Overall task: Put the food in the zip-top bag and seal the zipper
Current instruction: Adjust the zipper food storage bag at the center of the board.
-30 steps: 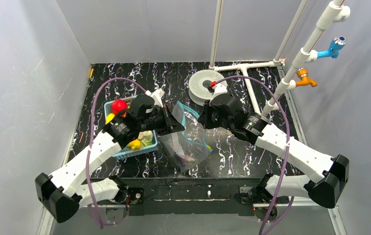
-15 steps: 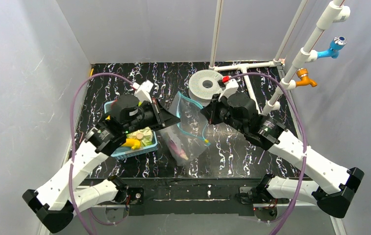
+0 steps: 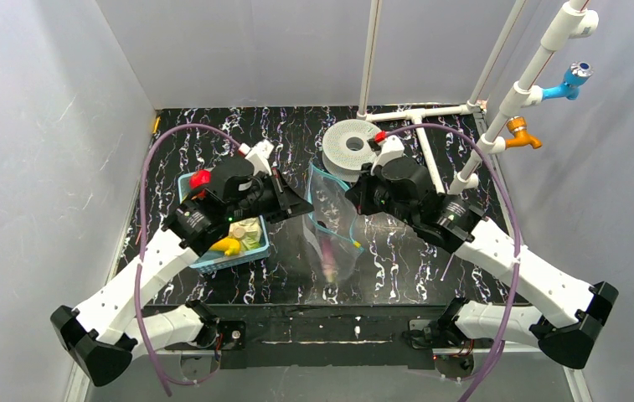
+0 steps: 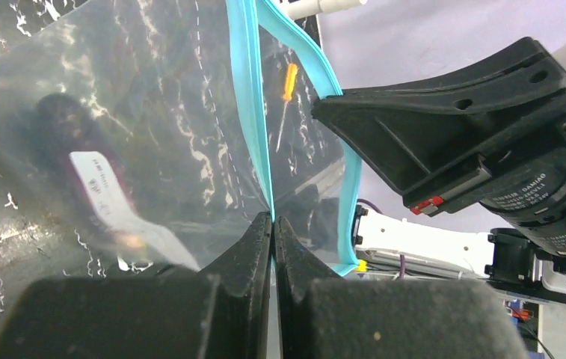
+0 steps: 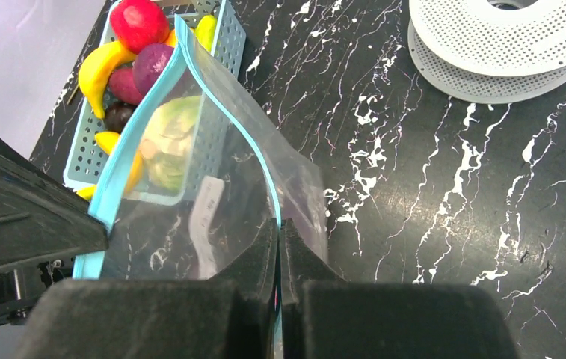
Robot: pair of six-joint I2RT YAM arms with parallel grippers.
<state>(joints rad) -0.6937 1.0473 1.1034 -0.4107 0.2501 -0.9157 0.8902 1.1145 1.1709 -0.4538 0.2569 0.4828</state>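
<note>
- Zip-top bag [image 3: 330, 230] held up by mouth just right of basket [image 5: 222, 46]. One purple piece [image 3: 327, 254] inside. Whether bottom touches tabletop [image 3: 414, 260]: cannot tell.
- Left jaws pinched shut on basket-side lip of zipper [image 4: 251, 112].
- Right jaws pinched shut on lip away from basket.
- Other food [image 5: 139, 22] lies in basket.
- Risk: slick film slips from thin pinch, so mouth drops.
- Risk: no free arm to fetch food. Releasing either lip likely collapses mouth.
- Risk: bag sags against basket, purple piece spills.
</note>
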